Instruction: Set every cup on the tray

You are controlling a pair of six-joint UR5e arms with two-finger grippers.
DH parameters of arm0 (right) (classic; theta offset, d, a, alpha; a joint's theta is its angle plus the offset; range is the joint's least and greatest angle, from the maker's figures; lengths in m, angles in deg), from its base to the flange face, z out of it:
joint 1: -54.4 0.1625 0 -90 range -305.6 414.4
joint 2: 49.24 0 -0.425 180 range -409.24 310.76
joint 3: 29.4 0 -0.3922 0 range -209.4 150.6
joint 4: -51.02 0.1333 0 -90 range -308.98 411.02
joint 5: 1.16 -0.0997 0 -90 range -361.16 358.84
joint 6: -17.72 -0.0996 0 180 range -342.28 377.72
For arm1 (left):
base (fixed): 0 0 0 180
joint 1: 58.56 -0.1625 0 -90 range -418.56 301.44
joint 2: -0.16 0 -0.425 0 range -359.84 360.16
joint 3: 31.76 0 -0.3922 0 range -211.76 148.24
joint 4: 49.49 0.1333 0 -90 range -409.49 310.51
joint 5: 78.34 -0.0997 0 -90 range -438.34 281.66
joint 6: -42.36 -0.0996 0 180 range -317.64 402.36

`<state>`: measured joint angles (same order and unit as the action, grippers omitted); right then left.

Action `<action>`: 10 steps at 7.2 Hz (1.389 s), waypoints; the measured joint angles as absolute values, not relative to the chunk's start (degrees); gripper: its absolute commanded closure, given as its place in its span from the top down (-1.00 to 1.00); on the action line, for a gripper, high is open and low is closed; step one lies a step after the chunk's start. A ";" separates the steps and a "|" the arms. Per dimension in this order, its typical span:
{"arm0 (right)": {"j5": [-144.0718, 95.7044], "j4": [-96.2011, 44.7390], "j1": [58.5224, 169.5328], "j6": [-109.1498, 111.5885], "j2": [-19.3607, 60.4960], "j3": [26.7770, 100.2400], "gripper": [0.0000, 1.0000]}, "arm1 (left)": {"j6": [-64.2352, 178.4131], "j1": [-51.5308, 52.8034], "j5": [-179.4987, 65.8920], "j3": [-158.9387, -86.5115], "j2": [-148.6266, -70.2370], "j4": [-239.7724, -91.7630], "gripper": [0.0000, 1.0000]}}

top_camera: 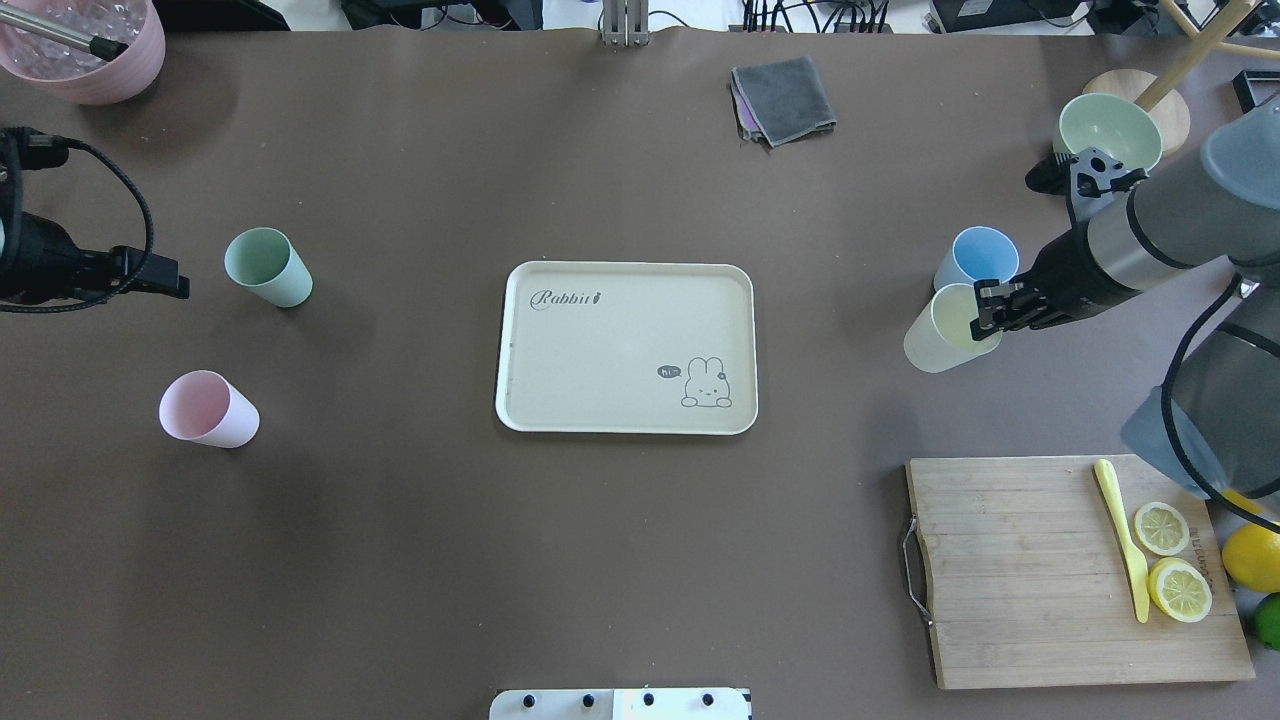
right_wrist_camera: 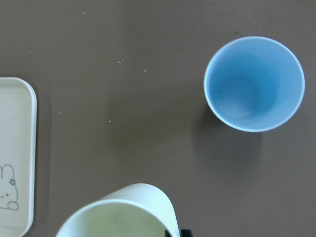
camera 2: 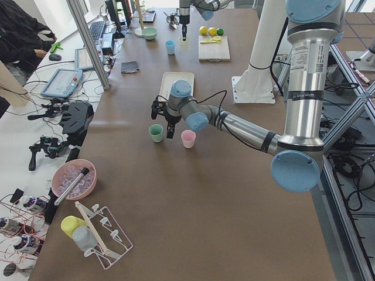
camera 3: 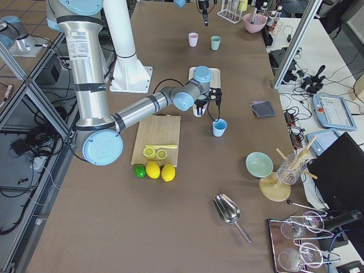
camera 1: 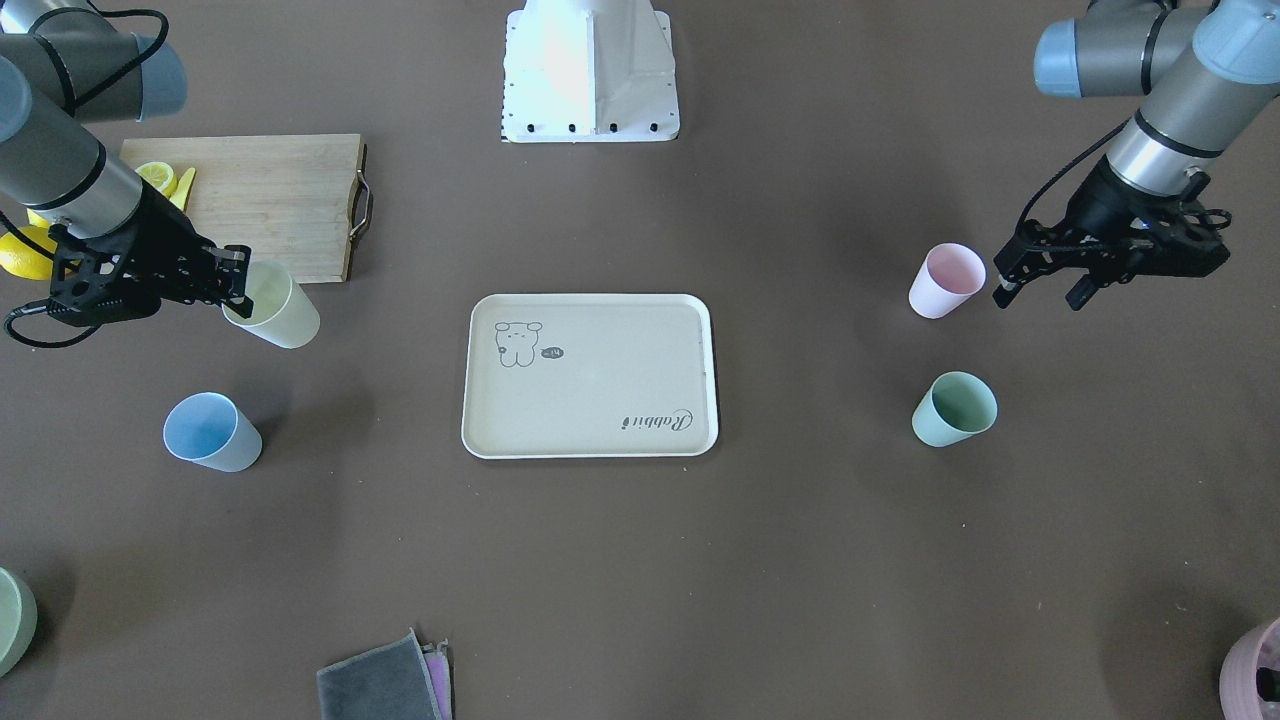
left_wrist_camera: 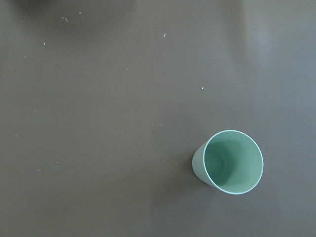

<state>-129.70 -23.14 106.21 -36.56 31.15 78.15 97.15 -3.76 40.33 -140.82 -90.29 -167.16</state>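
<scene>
Right gripper [camera 1: 235, 285] pinches the yellow cup [camera 1: 278, 312] by its rim, likely bound for the tray [camera 1: 600, 395]; left gripper [camera 1: 1038, 290], jaws wide, hangs beside the pink cup [camera 1: 945, 282], ready to grasp.

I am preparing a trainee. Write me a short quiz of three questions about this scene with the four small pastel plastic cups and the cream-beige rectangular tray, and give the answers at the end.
1. True or false: the flat cream-beige rectangular tray already holds a cup.
2. Which small matte plastic cup does the right gripper grip? A) pink tumbler B) pale yellow tumbler C) blue tumbler
3. Fill in: the left wrist view shows only the ___ tumbler.
Key: 1 false; 2 B; 3 mint green tumbler.
</scene>
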 measured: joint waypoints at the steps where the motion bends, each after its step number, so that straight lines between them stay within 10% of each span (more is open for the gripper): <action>1: -129.68 -26.39 106.38 -36.65 28.20 78.20 -1.00 | 97.12 -5.23 39.84 -140.86 -89.36 -167.52 0.94; 7: -129.06 -33.06 107.02 -37.44 20.69 77.90 -1.00 | 97.57 -10.91 38.07 -139.78 -81.59 -176.03 0.83; 8: -129.00 -33.21 106.91 -37.65 20.46 77.81 -1.00 | 97.65 -11.58 37.69 -138.89 -82.33 -176.11 0.48; 10: -128.90 -33.31 106.68 -37.92 20.06 77.73 -1.00 | 97.65 -12.15 37.45 -136.58 -84.43 -176.21 -0.99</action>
<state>-128.90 -33.31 106.68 -37.92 20.06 77.73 97.65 -12.15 37.45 -136.58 -84.43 -176.21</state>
